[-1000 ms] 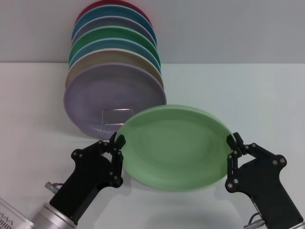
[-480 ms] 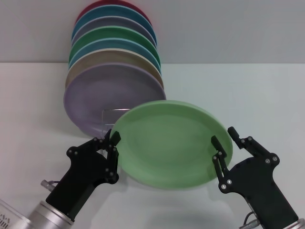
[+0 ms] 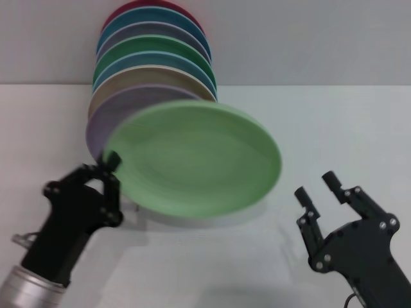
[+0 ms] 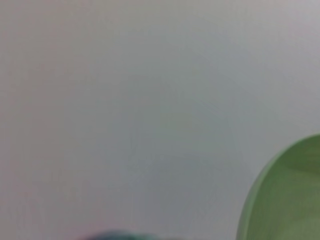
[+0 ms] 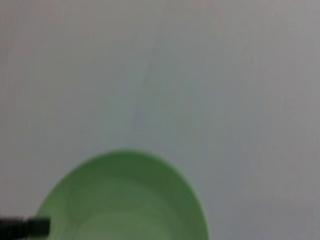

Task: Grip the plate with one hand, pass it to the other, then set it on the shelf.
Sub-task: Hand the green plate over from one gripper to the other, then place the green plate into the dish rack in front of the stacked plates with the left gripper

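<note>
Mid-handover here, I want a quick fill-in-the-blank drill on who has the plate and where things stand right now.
1. The plate is gripped at its rim by the ____ gripper.
2. The right gripper stands apart from the plate with its fingers ____.
3. The plate in the rack nearest the held plate is ____ in colour.
4. The held plate is not yet on the shelf; it is ____ the table.

Missing words: left; open; lilac; above
</note>
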Motion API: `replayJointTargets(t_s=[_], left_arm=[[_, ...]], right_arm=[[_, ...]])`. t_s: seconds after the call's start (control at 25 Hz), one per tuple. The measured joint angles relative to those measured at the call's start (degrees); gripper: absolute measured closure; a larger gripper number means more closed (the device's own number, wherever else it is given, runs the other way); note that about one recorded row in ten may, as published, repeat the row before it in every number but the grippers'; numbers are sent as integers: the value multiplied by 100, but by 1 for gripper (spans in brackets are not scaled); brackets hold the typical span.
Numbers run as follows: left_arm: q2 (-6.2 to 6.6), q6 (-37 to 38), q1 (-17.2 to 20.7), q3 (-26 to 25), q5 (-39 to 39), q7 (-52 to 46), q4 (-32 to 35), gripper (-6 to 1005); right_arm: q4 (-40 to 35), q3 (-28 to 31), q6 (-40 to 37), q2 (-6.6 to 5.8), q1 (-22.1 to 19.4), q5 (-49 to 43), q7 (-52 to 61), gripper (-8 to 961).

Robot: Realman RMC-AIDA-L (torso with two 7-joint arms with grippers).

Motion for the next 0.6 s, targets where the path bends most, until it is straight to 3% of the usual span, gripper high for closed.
replayJointTargets(t_s=[0.24,0.6], left_arm=[[9,617,-79,-410,36,31,379,959],[10,874,-553,-854,37,185,1103,958]], right_arm=[[-268,-78,381,27,98,34,19,605],[-366,-18,703,22,128,106,57,606]])
